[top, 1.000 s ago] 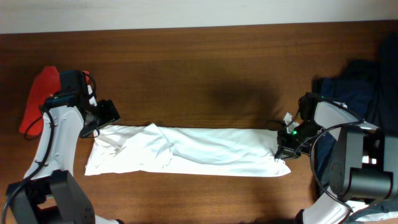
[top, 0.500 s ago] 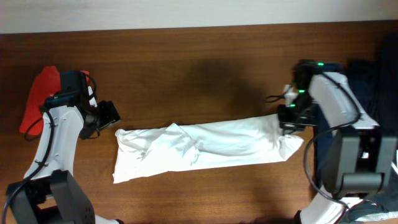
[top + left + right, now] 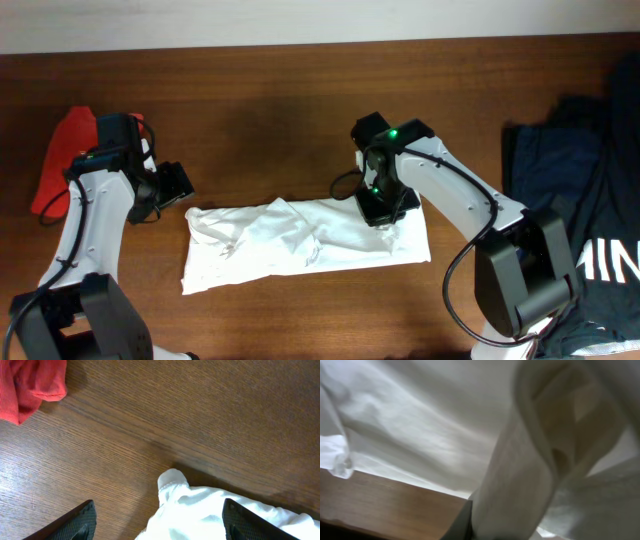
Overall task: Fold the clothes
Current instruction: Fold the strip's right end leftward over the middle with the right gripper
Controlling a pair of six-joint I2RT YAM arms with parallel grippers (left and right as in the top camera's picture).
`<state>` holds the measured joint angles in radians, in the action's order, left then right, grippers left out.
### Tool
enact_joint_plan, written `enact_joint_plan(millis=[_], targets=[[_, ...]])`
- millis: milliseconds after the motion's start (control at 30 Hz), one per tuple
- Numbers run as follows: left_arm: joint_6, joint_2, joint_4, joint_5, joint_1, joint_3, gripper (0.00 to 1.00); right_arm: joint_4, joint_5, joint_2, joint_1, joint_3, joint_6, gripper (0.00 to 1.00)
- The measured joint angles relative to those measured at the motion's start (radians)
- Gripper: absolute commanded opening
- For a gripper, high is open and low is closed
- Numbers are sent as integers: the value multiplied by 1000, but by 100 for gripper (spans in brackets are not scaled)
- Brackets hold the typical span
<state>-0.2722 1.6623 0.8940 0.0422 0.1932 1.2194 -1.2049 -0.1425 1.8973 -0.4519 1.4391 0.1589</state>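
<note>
My right gripper point(image 3: 385, 205) has swung in from the 3 o'clock side, where it was half a second ago, to just past the middle of the surface point(image 3: 300, 110). It has carried the right end of the white T-shirt point(image 3: 290, 245) along with it. That end now lies doubled back over the shirt's body, so the shirt spans less width than before and ends nearer the centre. My right wrist view shows a roll of white cloth pinched in this gripper, which is clamped narrow on it. My left gripper point(image 3: 172, 185) has not shifted. It hangs at 9 o'clock with its fingers point(image 3: 80, 522) spread wide and holding nothing, and the shirt's left corner lies between them. With my right arm gone from 3 o'clock, more of the dark navy pile point(image 3: 565, 190) shows there.

Counted: one white T-shirt, one red garment point(image 3: 60, 160) at the 9 o'clock edge, and one navy pile whose number of pieces I cannot tell.
</note>
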Motion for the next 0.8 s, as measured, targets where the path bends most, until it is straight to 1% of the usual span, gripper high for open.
enact_joint_plan(millis=[300,400,467,533,600,633,800], targets=[[0,0,0,0,0,0,80,40,-70,0,-55,0,3,9],[0,0,0,0,0,0,80,51,-81,0,-76,0,4,10],[0,0,0,0,0,0,80,69,-97,0,-87,0,4,15],[0,0,0,0,0,0,80,82,-111,0,-97,0,6,25],[0,0,0,0,0,0,80,89,-120,0,-106,0,12,27],[0,0,0,0,0,0,80,88,-124,0,-109,0,14,35],[0,0,0,0,0,0,81,88,-148,0,-109,0,18,36]])
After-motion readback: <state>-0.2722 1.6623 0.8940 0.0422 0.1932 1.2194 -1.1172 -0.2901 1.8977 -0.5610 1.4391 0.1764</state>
